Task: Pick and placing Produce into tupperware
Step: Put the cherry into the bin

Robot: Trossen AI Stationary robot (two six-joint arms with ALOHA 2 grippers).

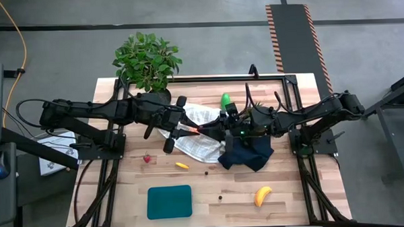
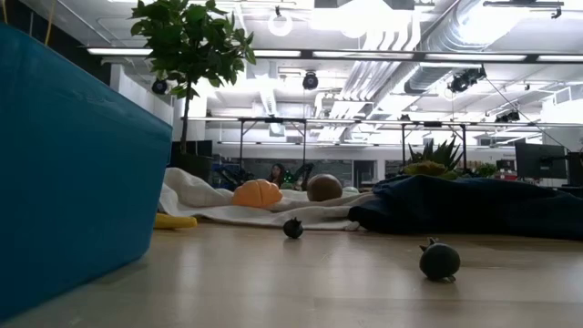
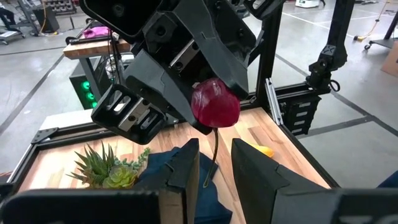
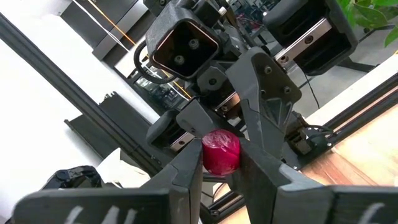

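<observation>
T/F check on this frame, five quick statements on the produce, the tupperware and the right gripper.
1. The banana is in the tupperware. False: the tupperware shows no produce inside; the banana lies on the table to its right.
2. The right gripper holds a red piece. True: the right gripper is shut on the red piece.
3. The green pear piece sits on the navy cloth. False: the green pear piece lies beyond the arms, by the white cloth.
4. The orange piece and brown ball rest on the white cloth. True: orange piece, brown ball.
5. The potted plant stands beside the tupperware. False: the potted plant is at the far edge.
</observation>
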